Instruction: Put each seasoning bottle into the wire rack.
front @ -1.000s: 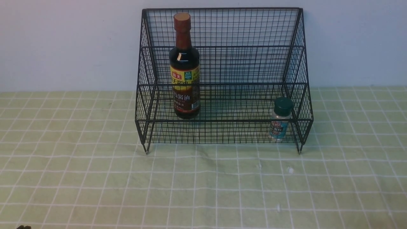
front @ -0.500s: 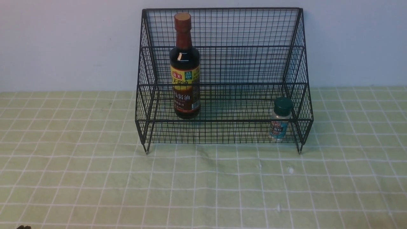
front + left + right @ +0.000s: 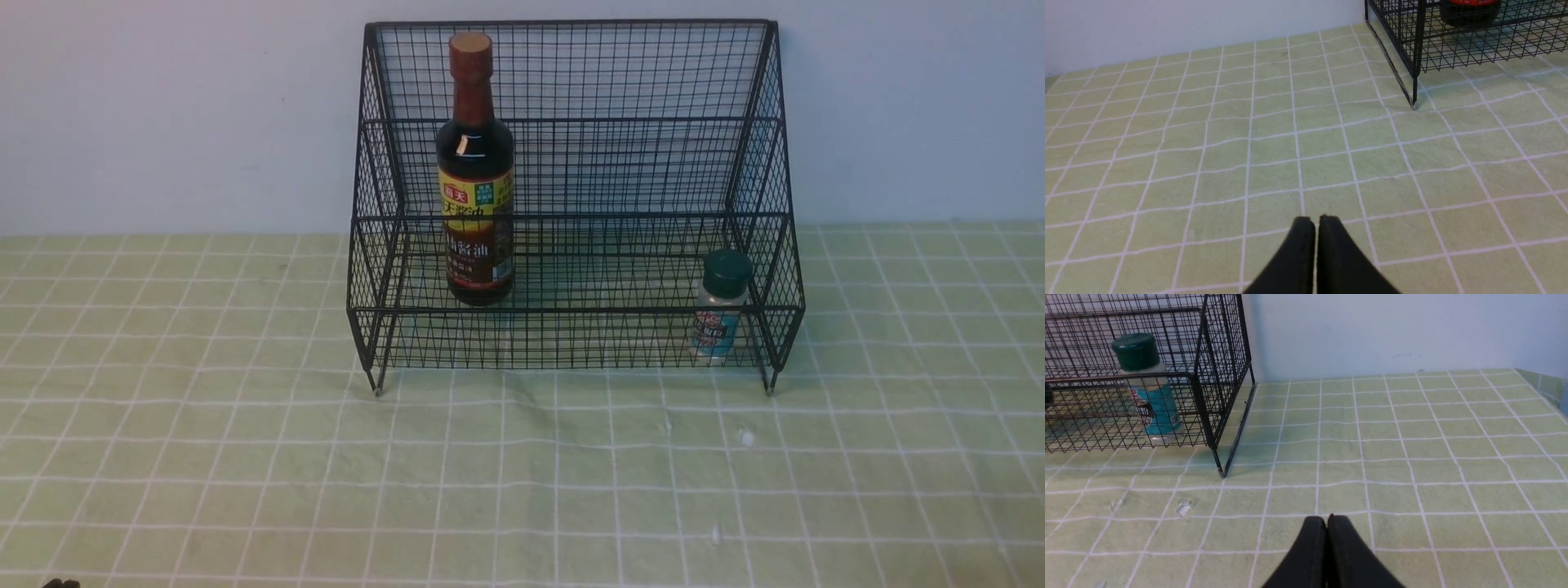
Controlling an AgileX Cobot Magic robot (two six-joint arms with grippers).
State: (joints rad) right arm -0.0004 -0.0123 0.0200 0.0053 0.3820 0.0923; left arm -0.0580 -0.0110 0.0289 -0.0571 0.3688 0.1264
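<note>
Two seasoning bottles stand upright inside the wire rack (image 3: pixel 571 163), which sits at the far side of the green checked cloth (image 3: pixel 245 457) against the pale wall (image 3: pixel 163 106). The tall soy-sauce bottle (image 3: pixel 476 175), with its brown cap and yellow-and-brown label, stands toward the rack's left end, its base behind the front tier's rail. The small shaker (image 3: pixel 720 309), green-capped and blue-labelled, stands in the low front tier at the right corner, just beside the side mesh. My left gripper (image 3: pixel 1315 222) hangs over bare cloth, well apart from the rack's left front leg, its two black fingers pressed together with nothing between them. My right gripper (image 3: pixel 1326 521) is the same: fingers closed flat against each other, empty, over the cloth, well clear of the rack's right front leg. A few small white flecks (image 3: pixel 1183 507) lie on the cloth near that leg.
</note>
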